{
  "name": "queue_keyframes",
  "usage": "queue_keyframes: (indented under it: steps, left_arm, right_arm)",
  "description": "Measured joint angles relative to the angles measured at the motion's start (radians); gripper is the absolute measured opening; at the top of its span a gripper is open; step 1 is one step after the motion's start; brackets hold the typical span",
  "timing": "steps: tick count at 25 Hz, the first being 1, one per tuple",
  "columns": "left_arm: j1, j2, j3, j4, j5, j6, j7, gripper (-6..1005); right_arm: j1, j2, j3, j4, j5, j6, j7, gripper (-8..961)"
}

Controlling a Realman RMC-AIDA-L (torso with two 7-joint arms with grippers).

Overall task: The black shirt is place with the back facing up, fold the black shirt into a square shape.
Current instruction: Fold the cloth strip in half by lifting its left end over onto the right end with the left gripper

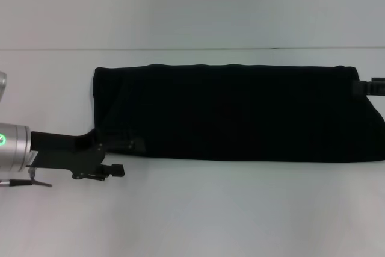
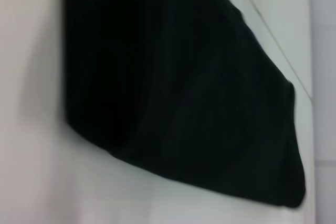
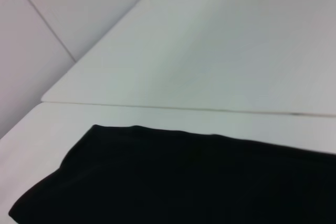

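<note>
The black shirt (image 1: 240, 112) lies on the white table (image 1: 198, 215) as a long, flat band running left to right, plain side up, with no lettering showing. My left gripper (image 1: 125, 158) reaches in from the left at the shirt's near left corner. It is open, with one finger (image 1: 133, 145) over the fabric edge and the other (image 1: 113, 171) over the bare table. The left wrist view shows that shirt end (image 2: 173, 87) lying flat. My right gripper (image 1: 368, 86) shows only as a black part at the shirt's far right end. The right wrist view shows the shirt's far edge (image 3: 184, 182).
The table meets a second white table section just behind the shirt. Bare white tabletop (image 1: 240, 221) lies in front of the shirt, and a narrow strip (image 1: 48, 88) lies to its left.
</note>
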Motion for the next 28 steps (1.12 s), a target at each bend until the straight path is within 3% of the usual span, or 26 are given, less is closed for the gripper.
queue_keyframes:
  steps: [6, 13, 28]
  left_arm:
    - [0.006, 0.002, -0.009, -0.027, -0.003, -0.097, -0.104, 880]
    - [0.007, -0.003, -0.012, -0.054, -0.007, -0.150, -0.208, 879]
    - [-0.010, -0.003, -0.013, -0.088, -0.009, -0.270, -0.231, 878]
  right_arm:
    - [0.010, 0.001, 0.000, 0.005, 0.025, -0.002, -0.048, 845]
    - [0.011, 0.001, 0.001, 0.004, 0.053, 0.003, -0.095, 929]
    - [0.016, 0.007, 0.006, -0.004, 0.059, 0.015, -0.119, 925]
